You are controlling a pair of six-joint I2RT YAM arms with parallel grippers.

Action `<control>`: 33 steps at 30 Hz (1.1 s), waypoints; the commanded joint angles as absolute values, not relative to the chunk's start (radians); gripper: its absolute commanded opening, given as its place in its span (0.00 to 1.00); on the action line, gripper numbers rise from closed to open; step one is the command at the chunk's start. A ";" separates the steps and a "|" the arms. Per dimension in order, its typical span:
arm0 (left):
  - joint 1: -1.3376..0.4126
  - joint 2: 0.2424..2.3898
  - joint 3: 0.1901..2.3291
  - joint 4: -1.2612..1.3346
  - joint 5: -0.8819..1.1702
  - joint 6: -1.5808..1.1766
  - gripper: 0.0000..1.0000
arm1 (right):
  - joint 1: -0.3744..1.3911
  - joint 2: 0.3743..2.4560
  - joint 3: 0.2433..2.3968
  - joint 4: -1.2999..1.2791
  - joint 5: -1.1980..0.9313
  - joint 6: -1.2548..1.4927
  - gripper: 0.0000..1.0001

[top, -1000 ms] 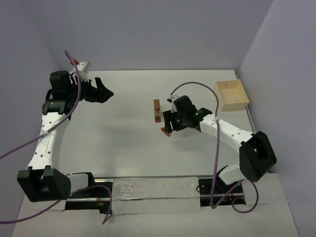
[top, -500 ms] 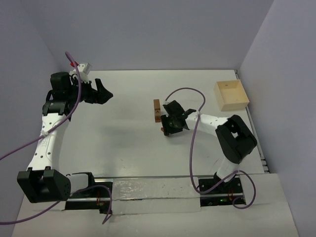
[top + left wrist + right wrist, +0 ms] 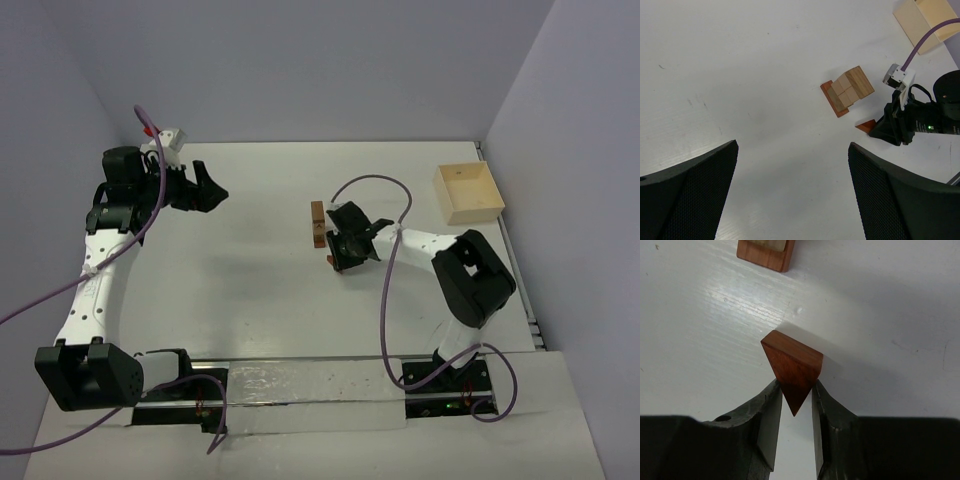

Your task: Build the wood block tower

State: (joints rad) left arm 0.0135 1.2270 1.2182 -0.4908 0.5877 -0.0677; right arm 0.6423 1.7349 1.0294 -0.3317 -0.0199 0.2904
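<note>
Your right gripper (image 3: 794,390) has just pinched the reddish-brown triangular wooden wedge (image 3: 792,365) on the white table (image 3: 890,315) beside the tan wooden block stack (image 3: 847,90), so it looks ready to lift. Your left gripper (image 3: 792,146) gapes open.

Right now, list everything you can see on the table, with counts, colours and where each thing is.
wood block tower: one short stack, tan to reddish-brown, table centre
triangular wedge: one, reddish-brown, on the table beside the tower's near side
wooden box: one, pale, far right corner
table: one, white
cables: two, purple, one along each arm
left gripper: one, black, open, far left
right gripper: one, black, shut on the triangular wedge
</note>
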 commanded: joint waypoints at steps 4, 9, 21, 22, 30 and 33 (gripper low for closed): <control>0.010 1.234 1.219 -0.472 0.656 -0.128 0.98 | 0.647 1.591 0.965 -0.357 -0.025 0.165 0.01; 0.010 1.212 1.197 -0.448 0.684 -0.149 0.99 | 0.645 1.486 0.929 -0.393 -0.004 0.080 0.00; -0.115 1.236 1.229 -0.543 0.743 -0.077 0.99 | 0.641 1.121 0.841 -0.310 0.098 -0.267 0.00; -0.126 1.238 1.247 -0.575 0.764 -0.051 0.99 | 0.640 1.094 0.835 -0.294 0.101 -0.299 0.00; -0.336 1.275 1.301 -0.666 0.700 0.027 0.96 | 0.645 0.887 0.772 -0.145 0.031 -0.549 0.00; -0.441 1.298 1.323 -0.680 0.610 0.019 0.89 | 0.650 0.878 0.769 -0.085 0.008 -0.627 0.00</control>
State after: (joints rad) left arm -0.3467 1.2761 1.2605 -0.6339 0.7047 -0.0037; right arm 0.6415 0.8951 0.7777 -0.2185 0.0438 -0.4709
